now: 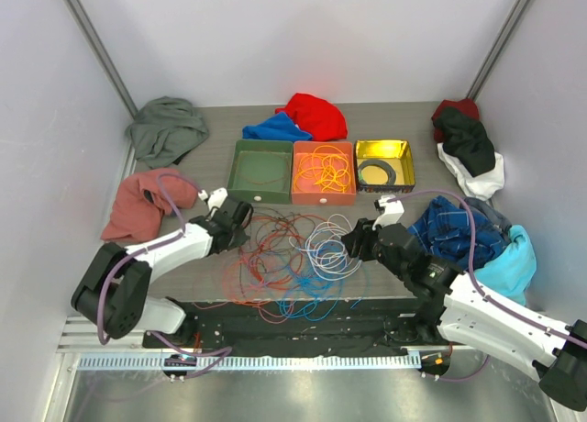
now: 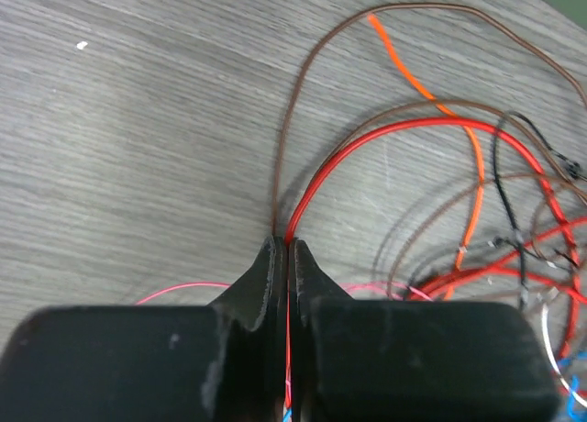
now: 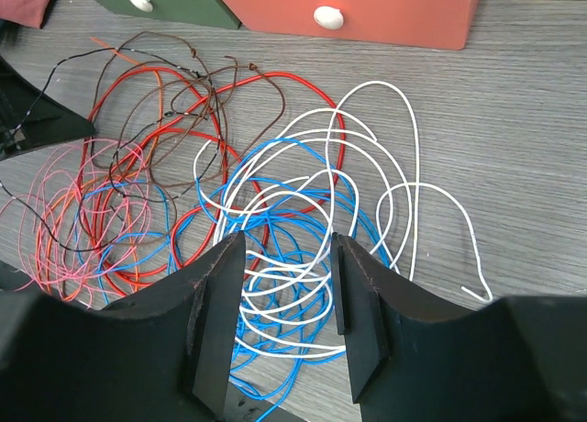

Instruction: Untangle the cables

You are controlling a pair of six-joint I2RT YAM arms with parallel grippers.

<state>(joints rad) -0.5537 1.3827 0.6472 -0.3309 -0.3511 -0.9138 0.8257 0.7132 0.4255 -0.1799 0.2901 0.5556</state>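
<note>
We clamp one strand of the cables (image 1: 284,257) heaped on the desk (image 1: 215,119) just in front of the orange tray (image 1: 307,198).
Our left end effector (image 2: 282,248) is pinched together on a red cable (image 2: 367,145); our right end effector (image 3: 286,248) hangs with jaws apart over white and blue loops (image 3: 284,284).

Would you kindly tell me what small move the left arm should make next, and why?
Probably a slow, short pull of the left gripper away from the tangled pile of coloured cables: its jaws are shut on the thin red cable, a thin brown cable meets the tips too, and both loop back into it.
</note>
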